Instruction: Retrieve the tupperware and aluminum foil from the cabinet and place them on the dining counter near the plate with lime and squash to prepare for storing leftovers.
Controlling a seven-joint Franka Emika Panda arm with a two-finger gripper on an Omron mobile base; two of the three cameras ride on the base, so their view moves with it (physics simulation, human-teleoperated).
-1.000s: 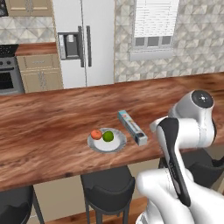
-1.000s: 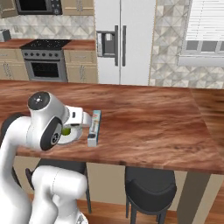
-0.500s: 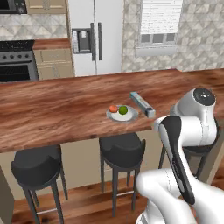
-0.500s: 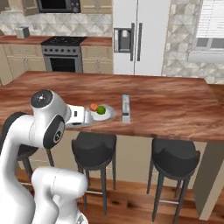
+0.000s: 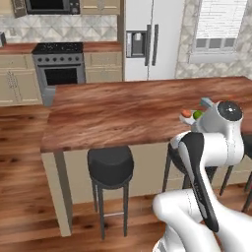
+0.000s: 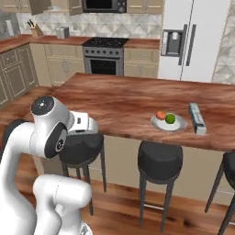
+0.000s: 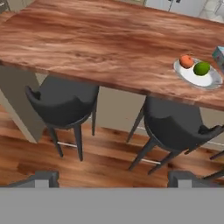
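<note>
The aluminum foil (image 6: 197, 118) lies on the dining counter (image 6: 114, 98), just right of the plate (image 6: 180, 125). The plate holds the lime (image 6: 170, 119) and the squash (image 6: 160, 114). In the hand view the plate (image 7: 209, 81), lime (image 7: 201, 68) and squash (image 7: 187, 61) sit far to the upper right, with the foil's blue end (image 7: 218, 54) at the edge. My gripper (image 7: 113, 180) is open and holds nothing, low in front of the counter's stool side. The tupperware is out of view. Tan wall cabinets (image 6: 39, 5) run along the top left.
Dark round stools (image 6: 160, 156) (image 6: 82, 143) stand under the counter's near edge, and two of them (image 7: 65, 105) (image 7: 175, 127) sit close below my hand. A stove (image 6: 105, 55) and fridge (image 6: 188, 36) line the far wall. Wood floor (image 5: 24, 162) spreads to the left.
The whole picture has shifted: the base has backed away from the counter and moved left along it, so plate and foil now sit to the right. The gripper stays open.
</note>
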